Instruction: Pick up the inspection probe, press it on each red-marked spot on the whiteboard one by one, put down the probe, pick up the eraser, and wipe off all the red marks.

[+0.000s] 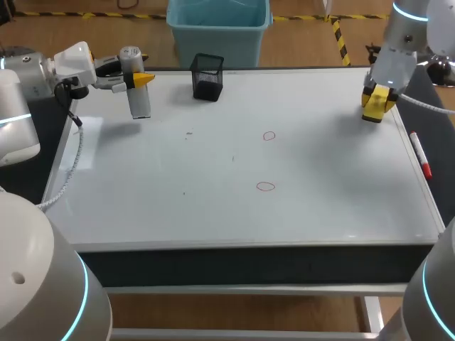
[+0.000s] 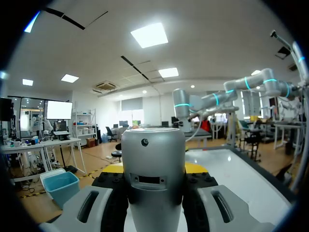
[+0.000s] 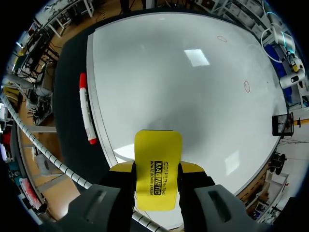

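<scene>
The inspection probe (image 1: 136, 89), a grey cylinder, hangs roughly upright in the air over the whiteboard's (image 1: 234, 206) back-left part with my left gripper (image 1: 141, 80) shut on it. In the left wrist view the probe (image 2: 153, 169) fills the gap between the fingers. My right gripper (image 1: 377, 103) is at the far right edge of the board, shut on the yellow eraser (image 1: 375, 105); the right wrist view shows the eraser (image 3: 157, 169) clamped between both fingers (image 3: 192, 167). Two small red rings are drawn on the board, one (image 1: 269, 136) near the middle and one (image 1: 266, 187) closer to the front.
A black mesh pen holder (image 1: 207, 77) stands at the back of the board, right of the probe. A red-capped marker (image 1: 420, 154) lies on the dark strip along the board's right edge, also in the right wrist view as the marker (image 3: 86, 108).
</scene>
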Robot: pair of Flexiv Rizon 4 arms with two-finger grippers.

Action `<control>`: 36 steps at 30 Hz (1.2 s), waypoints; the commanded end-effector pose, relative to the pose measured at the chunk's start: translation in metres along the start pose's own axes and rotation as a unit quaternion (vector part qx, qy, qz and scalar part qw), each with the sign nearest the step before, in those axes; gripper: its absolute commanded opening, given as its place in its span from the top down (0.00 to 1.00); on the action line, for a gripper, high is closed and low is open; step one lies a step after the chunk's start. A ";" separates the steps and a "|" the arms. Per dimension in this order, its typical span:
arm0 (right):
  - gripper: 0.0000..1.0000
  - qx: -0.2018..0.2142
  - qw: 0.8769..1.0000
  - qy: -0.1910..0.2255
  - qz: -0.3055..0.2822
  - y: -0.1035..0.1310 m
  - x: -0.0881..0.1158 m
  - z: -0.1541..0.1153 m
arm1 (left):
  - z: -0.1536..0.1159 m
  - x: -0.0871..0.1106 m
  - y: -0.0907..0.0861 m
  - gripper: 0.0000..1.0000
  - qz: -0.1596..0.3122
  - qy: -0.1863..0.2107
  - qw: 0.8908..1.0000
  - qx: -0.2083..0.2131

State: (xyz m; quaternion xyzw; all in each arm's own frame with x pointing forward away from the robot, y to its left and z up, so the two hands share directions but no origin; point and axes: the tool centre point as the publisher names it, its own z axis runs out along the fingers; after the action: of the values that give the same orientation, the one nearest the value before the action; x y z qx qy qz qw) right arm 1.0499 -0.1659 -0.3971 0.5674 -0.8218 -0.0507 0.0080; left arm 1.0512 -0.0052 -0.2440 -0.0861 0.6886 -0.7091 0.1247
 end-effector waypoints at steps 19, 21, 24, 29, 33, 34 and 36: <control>1.00 0.000 1.000 0.002 -0.001 -0.001 0.000 0.000 | 0.081 0.087 0.001 1.00 0.022 0.116 0.993 0.022; 1.00 0.000 1.000 0.002 -0.001 -0.001 0.000 0.000 | 0.098 0.102 0.003 1.00 0.018 0.136 0.990 0.025; 1.00 0.000 1.000 0.002 -0.001 -0.001 0.000 0.000 | 0.119 0.121 0.005 1.00 0.015 0.161 0.986 0.035; 1.00 0.000 1.000 0.002 -0.001 -0.001 0.000 0.000 | 0.155 0.140 0.005 1.00 0.019 0.203 0.978 0.034; 1.00 0.000 1.000 0.002 -0.001 -0.001 0.000 0.000 | 0.183 0.150 0.005 1.00 0.021 0.227 0.973 0.032; 1.00 0.000 1.000 0.002 -0.001 -0.001 0.000 0.000 | 0.189 0.152 0.005 1.00 0.021 0.232 0.972 0.034; 1.00 0.000 1.000 0.002 -0.001 -0.001 0.000 0.000 | 0.202 0.155 0.006 1.00 0.021 0.239 0.970 0.035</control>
State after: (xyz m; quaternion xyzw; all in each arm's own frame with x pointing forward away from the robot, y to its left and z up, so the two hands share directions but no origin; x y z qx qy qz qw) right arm 1.0501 -0.1659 -0.3977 0.5674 -0.8219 -0.0507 0.0077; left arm 0.9514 -0.2184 -0.2454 0.0879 0.6783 -0.7295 -0.0069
